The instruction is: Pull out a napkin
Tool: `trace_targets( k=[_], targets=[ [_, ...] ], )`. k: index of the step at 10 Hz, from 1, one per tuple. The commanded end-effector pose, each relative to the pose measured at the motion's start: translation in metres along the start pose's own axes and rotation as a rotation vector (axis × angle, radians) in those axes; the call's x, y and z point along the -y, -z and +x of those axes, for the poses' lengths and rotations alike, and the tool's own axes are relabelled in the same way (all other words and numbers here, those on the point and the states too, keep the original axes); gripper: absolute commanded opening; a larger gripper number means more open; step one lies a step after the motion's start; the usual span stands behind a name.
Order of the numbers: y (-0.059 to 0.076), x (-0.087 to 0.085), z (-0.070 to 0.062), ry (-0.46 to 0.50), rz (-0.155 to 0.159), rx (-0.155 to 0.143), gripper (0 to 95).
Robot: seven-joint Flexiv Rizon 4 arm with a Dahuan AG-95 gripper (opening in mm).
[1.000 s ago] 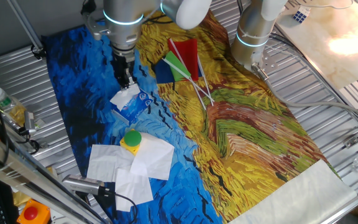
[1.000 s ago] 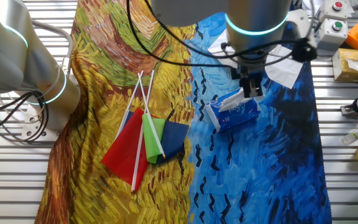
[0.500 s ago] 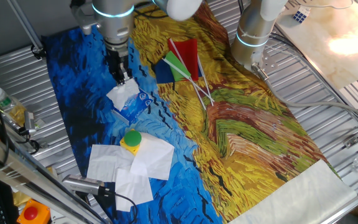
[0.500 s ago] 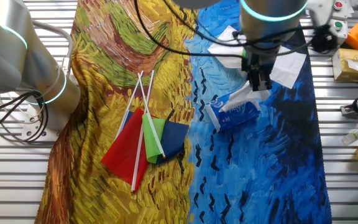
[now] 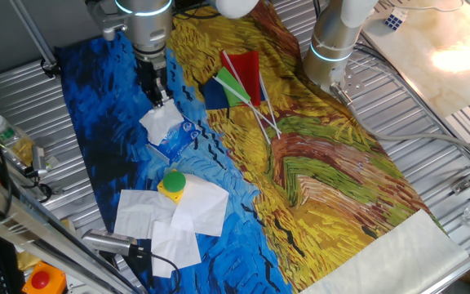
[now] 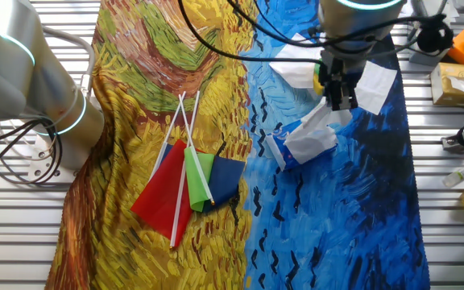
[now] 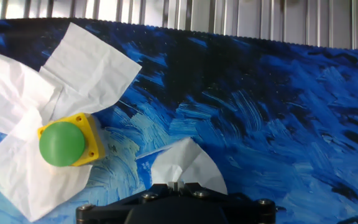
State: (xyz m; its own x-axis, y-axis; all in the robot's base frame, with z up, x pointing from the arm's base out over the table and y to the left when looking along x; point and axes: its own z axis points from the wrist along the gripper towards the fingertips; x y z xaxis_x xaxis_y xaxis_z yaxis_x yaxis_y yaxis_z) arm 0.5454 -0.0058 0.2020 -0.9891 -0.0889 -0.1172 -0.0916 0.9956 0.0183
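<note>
A blue tissue packet [image 5: 178,141] [image 6: 284,151] lies on the painted cloth. My gripper [image 5: 159,100] [image 6: 338,103] [image 7: 180,183] is shut on the top of a white napkin [image 5: 161,121] [image 6: 312,137] [image 7: 182,163], which hangs from the fingers and spreads down over the packet. The napkin's lower edge still meets the packet; I cannot tell whether it is free of the opening. In the hand view the packet is mostly hidden and the napkin fans out beyond the closed fingers.
Larger white sheets [image 5: 170,216] [image 7: 73,68] lie under a yellow box with a green button [image 5: 171,184] [image 7: 64,143]. Small flags on white sticks [image 5: 239,86] [image 6: 188,173] lie on the yellow part of the cloth. A second arm's base [image 5: 331,49] stands at the back.
My gripper has risen, drawing the napkin up and out so more of it shows.
</note>
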Motion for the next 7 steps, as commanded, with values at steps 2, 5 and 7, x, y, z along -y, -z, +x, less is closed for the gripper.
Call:
trace_targets(
  k=[2,5,7],
  targets=[
    [0.006,-0.002,0.000,0.002,-0.002,-0.011,0.0],
    [0.013,-0.004,0.000,0.010,0.008,-0.013,0.0],
    [0.022,-0.007,0.001,0.009,0.011,-0.025,0.0]
  ],
)
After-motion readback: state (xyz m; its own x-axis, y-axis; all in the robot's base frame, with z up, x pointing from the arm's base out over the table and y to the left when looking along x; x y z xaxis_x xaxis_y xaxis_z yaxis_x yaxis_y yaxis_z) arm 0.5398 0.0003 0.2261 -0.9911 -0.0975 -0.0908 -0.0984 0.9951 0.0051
